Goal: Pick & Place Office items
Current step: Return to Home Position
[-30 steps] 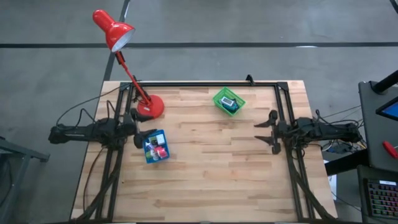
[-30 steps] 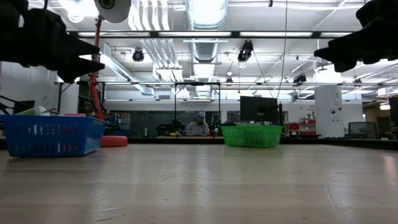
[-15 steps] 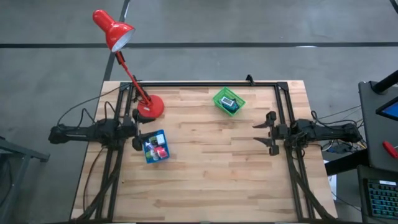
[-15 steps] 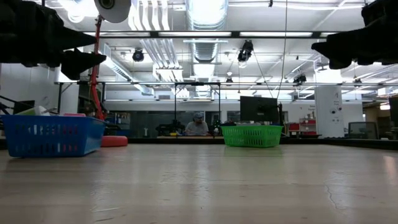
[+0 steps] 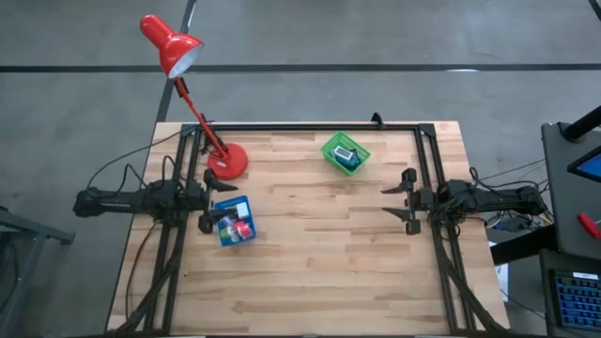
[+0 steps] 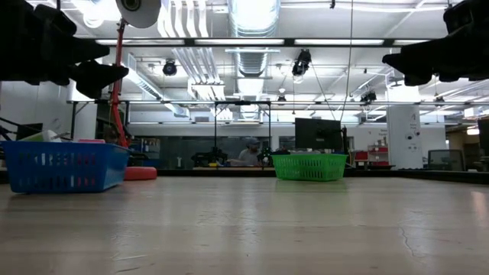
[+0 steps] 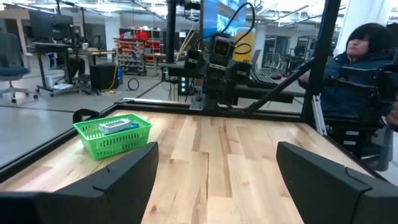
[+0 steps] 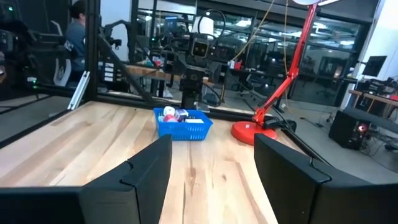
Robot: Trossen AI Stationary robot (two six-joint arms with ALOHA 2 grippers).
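Note:
The office items lie in two containers. Small white, red and purple pieces [image 5: 236,222] fill the blue tray [image 5: 225,235], which also shows in the right wrist view [image 8: 183,129]. A grey flat piece [image 5: 345,150] rests in the green basket [image 5: 331,148], seen too in the left wrist view [image 7: 114,135]. My left gripper [image 5: 214,200] hangs open above the table at the tray's left side, holding nothing. My right gripper [image 5: 392,201] is open too, raised over the table's right part, well clear of both containers.
The red desk lamp stands on its round base [image 5: 226,161] just beyond the blue tray, its arm slanting up to the left. A black metal frame [image 5: 310,127] runs along the far edge and both sides. A seated person [image 7: 364,74] is beyond the right side. Bare wood lies between the arms.
My left gripper has shifted slightly beside the blue tray toward the table's near edge, turning a little and keeping its height. My right gripper has stayed nearly in place. The items have stayed put.

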